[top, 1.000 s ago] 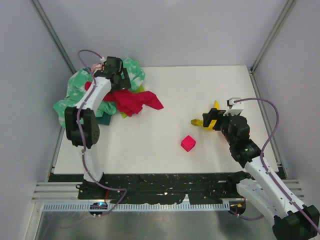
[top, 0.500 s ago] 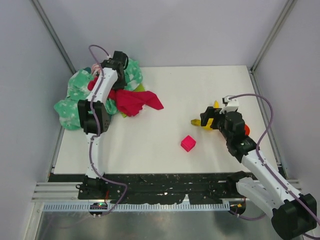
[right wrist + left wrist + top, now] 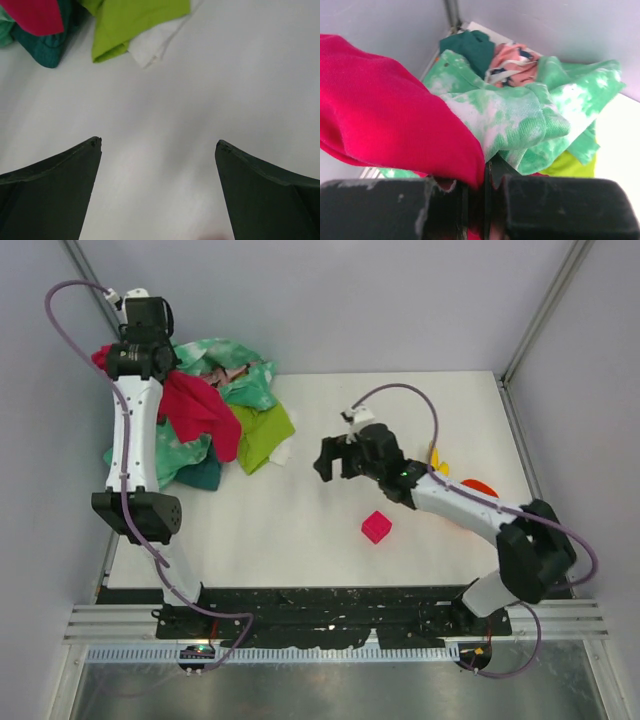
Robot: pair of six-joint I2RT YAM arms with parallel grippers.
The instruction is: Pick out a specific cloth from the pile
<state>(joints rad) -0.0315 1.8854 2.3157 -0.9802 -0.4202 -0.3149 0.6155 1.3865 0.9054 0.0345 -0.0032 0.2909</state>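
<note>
White table (image 3: pixel 400 420), pile (image 3: pixel 185 455) far left. Our left gripper (image 3: pixel 485 181) pinches magenta-red cloth (image 3: pixel 200 410) aloft; lime-green cloth (image 3: pixel 262 432) lies exposed at pile's right edge. Our right gripper (image 3: pixel 158 145) spread nearby; next, likely, we reach, pinch it.

left jaws clamped and raised the magenta-red cloth (image 3: pixel 196 410), baring the lime-green cloth (image 3: pixel 262 430); right arm (image 3: pixel 452 503) swung leftward.

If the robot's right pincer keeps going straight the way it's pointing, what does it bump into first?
Probably the white cloth sticking out of the pile, right beside the lime-green cloth. Only bare table lies ahead of the open right pincer before that, though depth is hard to judge.
</note>
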